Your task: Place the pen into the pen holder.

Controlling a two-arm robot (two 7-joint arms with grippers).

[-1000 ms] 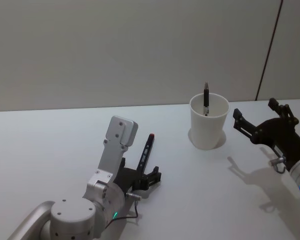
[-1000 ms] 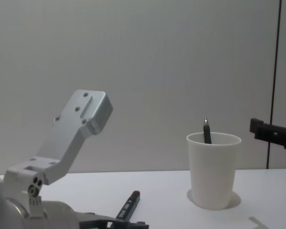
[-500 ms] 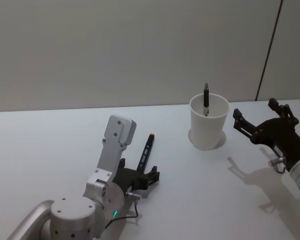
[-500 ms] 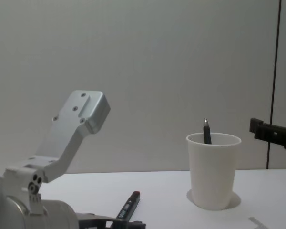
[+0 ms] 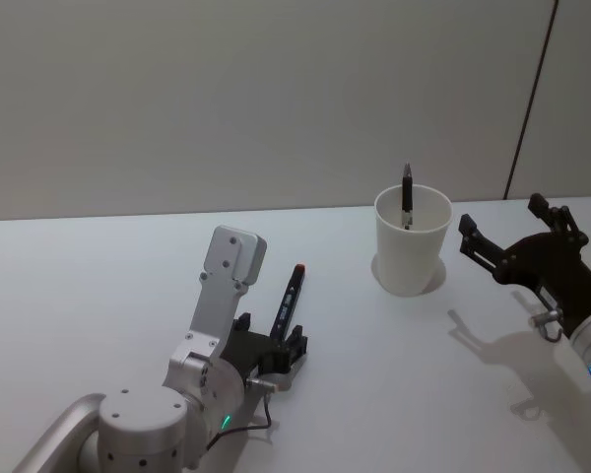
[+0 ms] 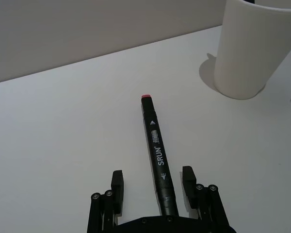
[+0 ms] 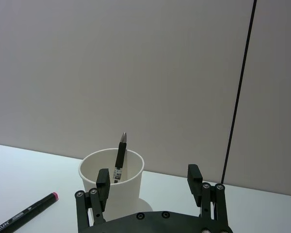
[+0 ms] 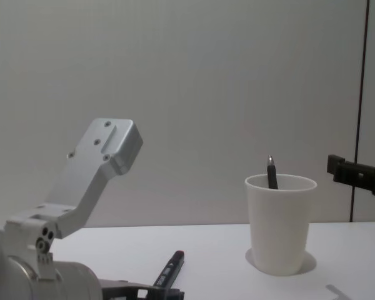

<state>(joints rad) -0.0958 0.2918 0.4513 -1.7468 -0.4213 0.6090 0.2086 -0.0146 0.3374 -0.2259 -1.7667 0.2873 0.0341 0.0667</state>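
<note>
My L gripper [image 6: 153, 183] is open, fingers straddling tail end of SRUN marker [image 6: 156, 150], flat on table [image 5: 79, 296]. My R gripper [image 7: 148, 180] open too, near paper cup [image 5: 411, 254] w/ black pen [image 5: 407, 190] inside.

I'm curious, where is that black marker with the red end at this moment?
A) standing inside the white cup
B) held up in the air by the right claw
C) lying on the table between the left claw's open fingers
C: the marker lies flat on the table, its near end between the spread fingers of the left gripper, with the pen holder standing apart from it.
</note>
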